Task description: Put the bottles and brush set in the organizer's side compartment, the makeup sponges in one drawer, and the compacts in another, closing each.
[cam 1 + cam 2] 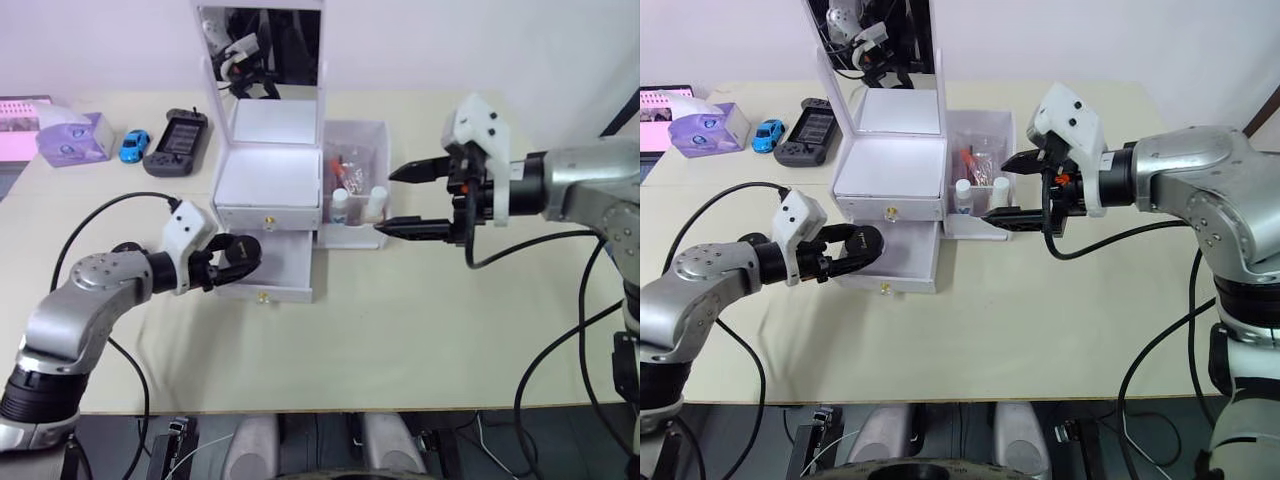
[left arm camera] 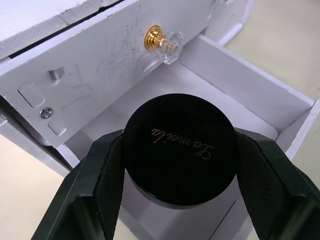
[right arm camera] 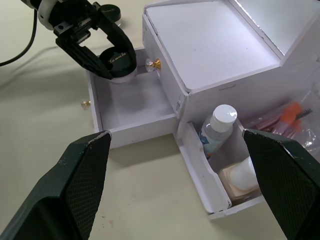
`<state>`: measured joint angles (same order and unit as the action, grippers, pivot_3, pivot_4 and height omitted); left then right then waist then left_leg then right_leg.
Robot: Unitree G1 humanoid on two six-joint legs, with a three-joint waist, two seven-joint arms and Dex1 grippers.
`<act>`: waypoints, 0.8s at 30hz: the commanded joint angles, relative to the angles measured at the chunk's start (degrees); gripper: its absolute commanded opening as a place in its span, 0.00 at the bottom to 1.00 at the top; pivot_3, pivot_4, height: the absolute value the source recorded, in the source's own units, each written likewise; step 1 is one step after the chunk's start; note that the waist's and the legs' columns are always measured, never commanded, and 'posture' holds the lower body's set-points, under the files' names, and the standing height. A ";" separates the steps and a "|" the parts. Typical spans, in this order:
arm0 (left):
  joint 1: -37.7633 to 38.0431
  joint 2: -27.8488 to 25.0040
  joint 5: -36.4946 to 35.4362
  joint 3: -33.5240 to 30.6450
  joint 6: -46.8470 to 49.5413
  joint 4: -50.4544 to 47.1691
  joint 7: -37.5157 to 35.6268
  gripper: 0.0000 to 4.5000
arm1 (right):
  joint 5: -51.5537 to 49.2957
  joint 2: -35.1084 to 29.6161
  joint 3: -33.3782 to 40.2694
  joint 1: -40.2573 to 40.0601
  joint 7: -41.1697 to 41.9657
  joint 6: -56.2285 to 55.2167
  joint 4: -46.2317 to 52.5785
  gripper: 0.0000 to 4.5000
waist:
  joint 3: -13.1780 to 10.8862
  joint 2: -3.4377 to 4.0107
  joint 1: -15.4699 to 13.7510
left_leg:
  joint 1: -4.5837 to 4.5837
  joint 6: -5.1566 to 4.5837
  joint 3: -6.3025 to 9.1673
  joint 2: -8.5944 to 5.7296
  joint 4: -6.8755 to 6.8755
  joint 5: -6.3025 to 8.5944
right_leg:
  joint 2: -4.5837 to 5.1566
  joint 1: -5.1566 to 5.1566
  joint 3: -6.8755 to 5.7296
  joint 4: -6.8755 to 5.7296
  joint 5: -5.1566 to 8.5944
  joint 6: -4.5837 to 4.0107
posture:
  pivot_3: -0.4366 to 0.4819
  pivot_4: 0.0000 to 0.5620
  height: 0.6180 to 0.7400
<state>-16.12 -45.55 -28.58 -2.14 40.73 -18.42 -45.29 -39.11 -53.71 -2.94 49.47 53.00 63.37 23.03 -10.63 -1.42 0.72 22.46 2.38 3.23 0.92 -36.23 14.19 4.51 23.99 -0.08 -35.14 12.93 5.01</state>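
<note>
The organizer [image 1: 268, 175] stands mid-table with its upper drawer [image 1: 266, 216] shut and its lower drawer [image 3: 131, 111] pulled out, its visible floor bare. At the organizer's 3 o'clock the side compartment [image 1: 372, 140] already holds the blue-labelled bottle [image 3: 217, 129], the tan pump bottle [image 3: 241, 177] and the brush set [image 3: 286, 118], so that part looks finished. The left gripper [image 1: 236, 256] pinches a black compact [image 2: 179, 147] over the open lower drawer, not yet released. The right gripper [image 1: 418, 198] hangs at the compartment's 3 o'clock with jaws spread wide, holding nothing. Judging by this, the compacts and the drawer closing remain; whether the sponges sit in the shut upper drawer cannot be told
</note>
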 commanded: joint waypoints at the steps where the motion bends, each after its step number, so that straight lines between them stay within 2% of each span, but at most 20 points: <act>1: -0.90 -0.86 1.38 0.34 -0.40 0.15 -0.52 0.59 | -0.33 -1.65 2.75 -0.47 -0.72 0.14 2.07 1.00 | 0.00 0.00 -0.01 | 0.00 0.00 0.00 0.00 0.00 0.00 | 0.01 0.00 0.00 0.01 0.00 0.00 | 0.48 0.27 1.00; 3: -1.17 -0.83 1.30 0.05 0.18 0.58 -0.62 0.59 | -0.44 -1.89 2.90 -0.82 -0.86 0.18 2.27 1.00 | 0.00 0.00 0.00 | 0.00 0.00 0.00 0.00 0.04 0.00 | 0.00 0.01 0.00 0.01 0.00 0.01 | 0.48 0.27 1.00; 5: -1.51 -0.34 -0.08 -0.90 1.54 1.36 -0.87 0.82 | -0.71 -1.91 3.00 -0.97 -1.07 0.26 2.34 1.00 | -0.01 0.00 0.00 | 0.00 0.00 0.01 0.00 0.09 0.00 | -0.01 0.04 0.00 0.01 0.01 0.01 | 0.48 0.27 1.00; 7: -1.72 -0.13 -0.68 -1.36 2.07 1.80 -0.98 0.98 | -0.89 -1.88 3.02 -1.05 -1.21 0.30 2.40 1.00 | -0.01 0.00 0.18 | -0.01 0.00 0.02 0.01 0.08 0.00 | -0.03 0.04 -0.01 -0.01 0.01 0.01 | 0.48 0.27 1.00; 14: -1.42 0.42 -6.68 -5.66 5.09 0.02 -1.99 0.98 | -1.41 -2.23 3.51 -1.27 -0.50 -0.21 2.00 1.00 | 0.00 0.00 0.10 | -0.02 0.00 0.02 0.01 0.05 0.00 | -0.03 0.02 0.00 -0.04 0.00 0.02 | 0.48 0.27 1.00; 20: 2.74 -3.05 -16.13 -16.17 8.81 -2.49 -6.74 0.98 | 0.93 -3.31 8.39 -8.05 3.27 -11.07 1.40 1.00 | 0.00 -0.03 0.07 | 0.00 0.00 0.02 0.01 0.09 0.00 | -0.02 0.02 0.00 0.00 0.05 0.09 | 0.48 0.27 1.00; 24: 5.31 -10.51 -5.22 -21.94 -2.21 12.36 -7.34 0.98 | 4.29 -2.83 13.06 -15.13 4.86 -19.76 -8.58 1.00 | 0.01 -0.04 0.11 | -0.06 0.00 0.02 0.01 0.07 0.00 | -0.04 0.00 -0.01 -0.04 0.05 0.08 | 0.48 0.27 1.00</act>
<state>-10.94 -53.86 -38.07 -19.58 43.23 -11.44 -52.52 -36.77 -55.87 6.83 35.34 57.29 47.32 18.27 -10.62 -1.46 0.83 22.36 2.38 3.24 0.93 -36.17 14.18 4.47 23.97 -0.09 -35.19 12.96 5.04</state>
